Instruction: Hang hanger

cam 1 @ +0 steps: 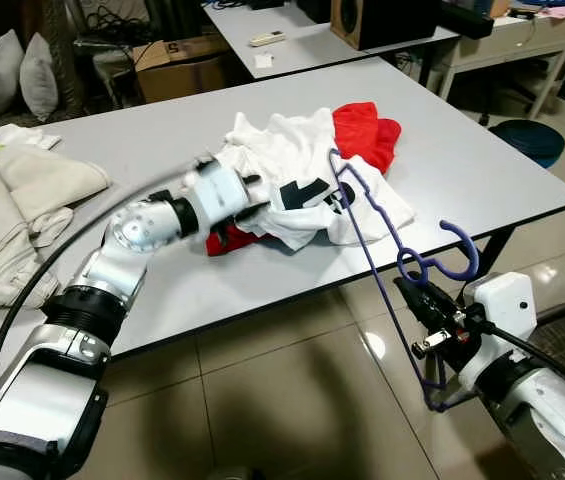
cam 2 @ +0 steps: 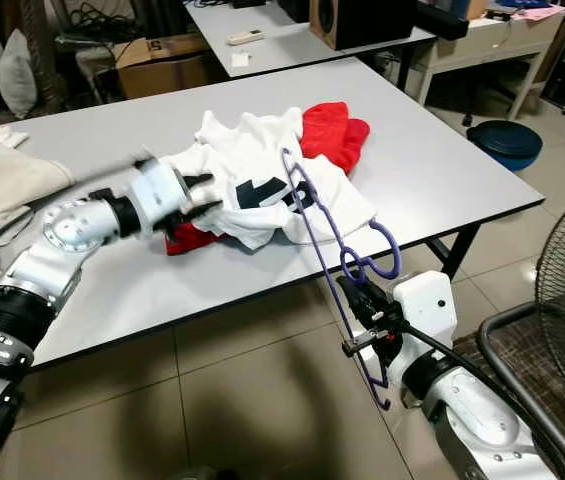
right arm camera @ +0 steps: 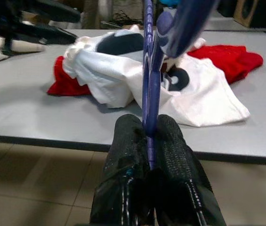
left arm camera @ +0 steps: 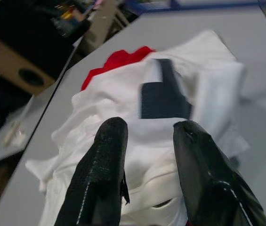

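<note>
Your right pincer [cam 1: 424, 300] is clamped on the purple hanger [cam 1: 382, 250] off the table's [cam 1: 482, 160] front edge, your left pincer [left arm camera: 144, 155] spread over the white shirt [cam 1: 302, 170]; next, thread it in.

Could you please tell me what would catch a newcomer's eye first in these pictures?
Most striking is the purple wire hanger, pinched in the right gripper off the near edge of the grey table, one end slanting up over the clothes. Next comes the white T-shirt heaped on a red garment mid-table. The left gripper, fingers apart, reaches at the shirt's left side.
</note>
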### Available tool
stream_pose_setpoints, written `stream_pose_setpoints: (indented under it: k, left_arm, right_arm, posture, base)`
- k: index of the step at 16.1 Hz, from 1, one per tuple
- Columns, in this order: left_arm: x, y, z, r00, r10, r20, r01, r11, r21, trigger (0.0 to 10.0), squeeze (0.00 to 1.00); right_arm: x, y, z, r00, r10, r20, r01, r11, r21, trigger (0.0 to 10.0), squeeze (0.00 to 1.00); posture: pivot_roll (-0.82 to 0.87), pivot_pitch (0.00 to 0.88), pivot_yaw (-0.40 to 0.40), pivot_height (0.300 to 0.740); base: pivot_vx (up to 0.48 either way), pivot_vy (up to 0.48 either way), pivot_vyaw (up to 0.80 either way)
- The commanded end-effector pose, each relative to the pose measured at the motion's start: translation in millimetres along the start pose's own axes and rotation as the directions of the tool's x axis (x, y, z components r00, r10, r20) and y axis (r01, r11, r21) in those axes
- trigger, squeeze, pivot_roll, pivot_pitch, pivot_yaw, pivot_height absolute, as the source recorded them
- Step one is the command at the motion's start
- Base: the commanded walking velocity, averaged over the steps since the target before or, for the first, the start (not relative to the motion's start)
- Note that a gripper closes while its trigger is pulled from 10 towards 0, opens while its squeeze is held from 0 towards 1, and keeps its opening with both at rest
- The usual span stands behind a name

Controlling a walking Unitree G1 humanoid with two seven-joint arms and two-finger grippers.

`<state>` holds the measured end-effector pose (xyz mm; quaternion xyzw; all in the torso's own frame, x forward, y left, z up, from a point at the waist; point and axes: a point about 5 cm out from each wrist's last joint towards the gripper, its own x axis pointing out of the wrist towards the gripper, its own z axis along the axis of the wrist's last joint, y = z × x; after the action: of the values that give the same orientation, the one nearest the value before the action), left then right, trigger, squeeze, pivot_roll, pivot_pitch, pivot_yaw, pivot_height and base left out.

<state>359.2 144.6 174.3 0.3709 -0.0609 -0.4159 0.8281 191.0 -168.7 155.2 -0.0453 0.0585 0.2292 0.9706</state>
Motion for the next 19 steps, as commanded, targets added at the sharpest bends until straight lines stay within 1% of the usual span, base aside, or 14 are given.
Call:
stream_pose_setpoints:
  k: [1,3,5,6,7,8,9,11,12,15,19]
  left_arm:
    - [1.3,-4.5,-3,0.999,-0.038,-0.032,0.040,0.998,0.056,10.0,0.00]
    - [5.8,-11.0,-7,0.995,-0.061,-0.077,0.069,0.992,0.107,10.0,0.00]
    - [10.8,-11.8,-14,0.990,-0.016,-0.141,0.041,0.983,0.178,10.0,0.00]
    - [10.8,-11.8,-14,0.990,-0.016,-0.141,0.041,0.983,0.178,10.0,0.00]
    - [11.7,-10.7,-16,0.989,0.000,-0.146,0.025,0.985,0.169,4.4,0.00]
    - [11.2,-10.1,-16,0.989,-0.002,-0.146,0.026,0.987,0.162,0.2,0.00]
    - [10.5,-10.3,-17,0.989,-0.014,-0.147,0.035,0.989,0.144,0.0,0.00]
    - [12.7,-13.9,-20,0.988,-0.028,-0.155,0.047,0.992,0.120,0.0,0.00]
    - [14.8,-16.0,-19,0.989,-0.035,-0.145,0.049,0.994,0.094,0.0,0.00]
    - [18.6,-19.6,-18,0.991,-0.053,-0.126,0.060,0.997,0.050,0.0,0.00]
    - [22.1,-17.9,-15,0.994,-0.055,-0.095,0.053,0.998,-0.029,0.0,0.00]
  right_arm:
    - [-0.1,5.4,4,0.999,0.045,0.009,-0.045,0.999,-0.024,10.0,0.00]
    - [-0.4,9.2,1,0.997,0.072,-0.013,-0.072,0.997,-0.038,10.0,0.00]
    - [-2.2,17.0,0,0.991,0.127,-0.034,-0.129,0.991,-0.045,10.0,0.00]
    - [-2.2,17.0,0,0.991,0.127,-0.034,-0.129,0.991,-0.045,10.0,0.00]
    - [-6.0,20.3,-1,0.987,0.156,-0.047,-0.158,0.986,-0.047,10.0,0.00]
    - [-8.6,20.4,-2,0.985,0.162,-0.053,-0.165,0.985,-0.047,10.0,0.00]
    - [-11.4,19.7,-3,0.984,0.166,-0.061,-0.169,0.984,-0.048,10.0,0.00]
    - [-12.4,20.6,-4,0.980,0.188,-0.072,-0.191,0.981,-0.045,10.0,0.00]
    - [-13.1,21.4,-4,0.977,0.198,-0.077,-0.201,0.978,-0.046,10.0,0.00]
    - [-18.8,24.0,-5,0.969,0.229,-0.090,-0.233,0.972,-0.041,10.0,0.00]
    - [-29.1,24.4,-7,0.957,0.266,-0.113,-0.271,0.962,-0.030,10.0,0.00]
  posture:
    - [-0.14,0.000,0.111,0.740]
    - [-0.14,0.000,0.111,0.740]
    - [-0.14,0.000,0.116,0.740]
    - [-0.14,0.000,0.116,0.740]
    - [-0.15,0.000,0.122,0.740]
    - [-0.15,0.000,0.121,0.740]
    - [-0.15,0.000,0.120,0.740]
    - [-0.15,0.000,0.116,0.740]
    - [-0.15,0.000,0.117,0.740]
    - [-0.15,0.000,0.119,0.740]
    - [-0.15,0.000,0.125,0.740]
  base:
    - [0.000,0.000,0.00]
    - [0.000,0.000,0.00]
    - [0.000,0.000,0.00]
    - [0.000,0.000,0.00]
    - [0.000,0.000,0.00]
    - [0.000,0.000,0.00]
    - [0.000,0.000,0.00]
    - [0.000,0.000,0.00]
    - [0.000,0.000,0.00]
    - [0.000,0.000,0.00]
    - [0.000,0.000,0.00]
